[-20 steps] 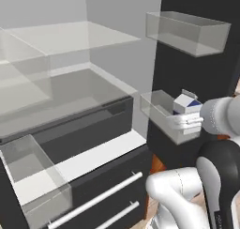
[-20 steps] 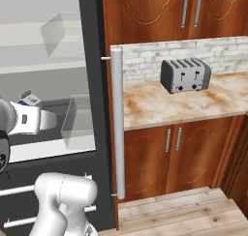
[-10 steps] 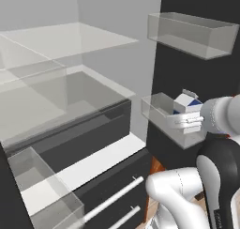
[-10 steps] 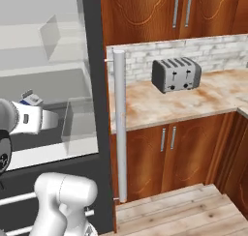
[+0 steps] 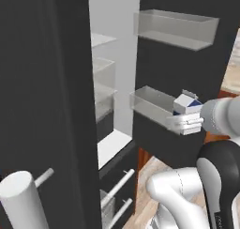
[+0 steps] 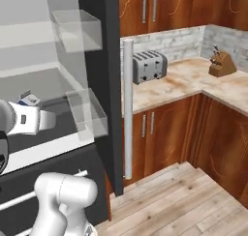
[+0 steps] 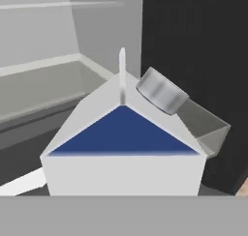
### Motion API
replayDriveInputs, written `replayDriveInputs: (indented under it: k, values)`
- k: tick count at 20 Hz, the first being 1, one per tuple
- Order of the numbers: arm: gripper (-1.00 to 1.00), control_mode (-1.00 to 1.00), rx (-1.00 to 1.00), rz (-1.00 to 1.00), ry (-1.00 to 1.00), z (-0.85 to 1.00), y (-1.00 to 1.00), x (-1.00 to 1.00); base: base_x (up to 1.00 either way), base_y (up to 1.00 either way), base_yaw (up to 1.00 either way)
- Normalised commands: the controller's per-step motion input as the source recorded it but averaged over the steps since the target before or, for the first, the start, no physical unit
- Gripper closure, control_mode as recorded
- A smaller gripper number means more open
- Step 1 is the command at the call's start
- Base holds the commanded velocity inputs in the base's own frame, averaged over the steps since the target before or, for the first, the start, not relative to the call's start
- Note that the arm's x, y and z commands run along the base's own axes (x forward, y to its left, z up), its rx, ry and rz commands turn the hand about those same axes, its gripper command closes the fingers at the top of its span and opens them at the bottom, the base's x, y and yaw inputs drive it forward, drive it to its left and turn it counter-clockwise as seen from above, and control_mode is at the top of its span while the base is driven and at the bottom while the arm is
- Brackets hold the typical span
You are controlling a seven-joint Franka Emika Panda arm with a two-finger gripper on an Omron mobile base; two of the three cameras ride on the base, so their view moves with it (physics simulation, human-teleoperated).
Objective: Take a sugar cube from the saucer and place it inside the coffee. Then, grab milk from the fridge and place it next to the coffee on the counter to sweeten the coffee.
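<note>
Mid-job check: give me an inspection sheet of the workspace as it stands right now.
Surface: counter of marbled stone over wooden cabinets, to the right of the fridge.
Job's things: milk carried at the end effector, level with the lower door bin; fridge open, silver bar handle on the door edge. Mug, saucer and sugar cube: nothing seen.
Clutter: toaster and knife block on the counter.
Grippers: end effector shut on the milk.
Cables: nothing seen.
Surroundings: upper door bin, wood plank floor.

Upright milk [image 5: 187, 107] beside open fridge [image 5: 70, 82]
</note>
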Motion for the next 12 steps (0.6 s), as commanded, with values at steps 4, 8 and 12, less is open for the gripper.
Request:
replayDriveInputs:
  k: [4, 8, 12]
  values:
    - [1.0, 1.0, 0.0, 0.0, 0.0, 0.0, 0.0, 0.0, -0.79, 0.02, -0.79]
    - [1.0, 1.0, 0.0, 0.0, 0.0, 0.0, 0.0, 0.0, -0.72, 0.1, -0.84]
    - [1.0, 1.0, 0.0, 0.0, 0.0, 0.0, 0.0, 0.0, -0.73, 0.04, -0.82]
